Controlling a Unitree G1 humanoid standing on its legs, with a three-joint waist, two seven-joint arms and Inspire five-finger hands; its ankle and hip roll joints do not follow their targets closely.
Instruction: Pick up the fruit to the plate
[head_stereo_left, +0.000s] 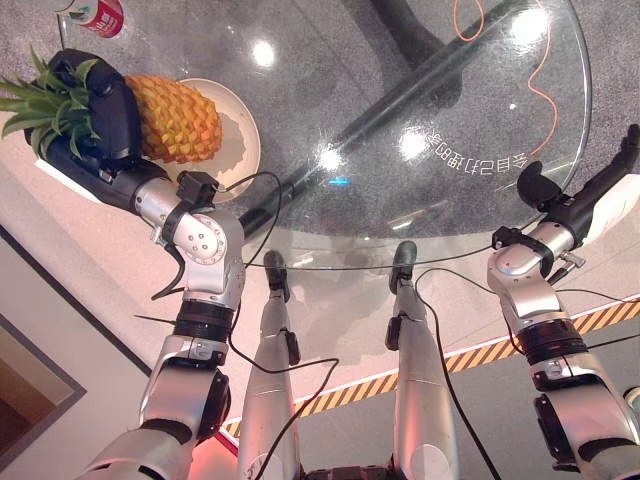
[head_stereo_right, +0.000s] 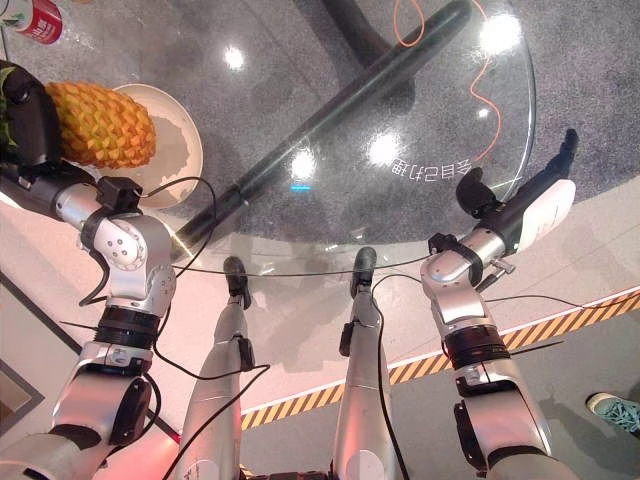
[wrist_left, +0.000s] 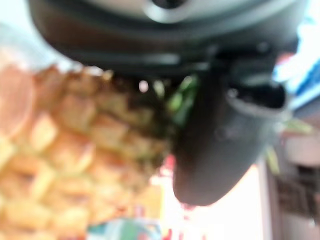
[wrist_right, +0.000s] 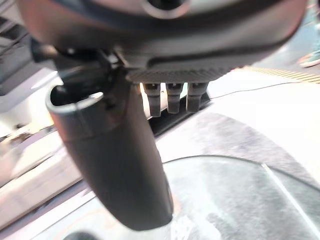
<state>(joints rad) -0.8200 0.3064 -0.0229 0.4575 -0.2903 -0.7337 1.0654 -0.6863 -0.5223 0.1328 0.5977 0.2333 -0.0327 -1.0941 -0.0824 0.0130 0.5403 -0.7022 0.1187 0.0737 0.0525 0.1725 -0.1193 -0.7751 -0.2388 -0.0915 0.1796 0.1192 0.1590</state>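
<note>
Looking down through the eye views, the left hand (head_stereo_left: 95, 110) was curled round the pineapple (head_stereo_left: 178, 118) over the plate (head_stereo_left: 243, 140); the right hand (head_stereo_right: 530, 205) moved straight-fingered, holding nothing. Left wrist view confirmed the clasp, so placing appeared under way, lowering and release judged next

Glass table (head_stereo_left: 440, 150) open mid/right; pineapple (head_stereo_left: 175, 118) over plate (head_stereo_left: 243, 140), can (head_stereo_left: 98, 14) far left.

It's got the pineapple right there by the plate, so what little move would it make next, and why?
Probably lower it a little and ease the left hand open. That hand grips the pineapple near its leafy crown, with the fruit's body already over the cream plate. The right hand moves empty over the glass table's right edge.
</note>
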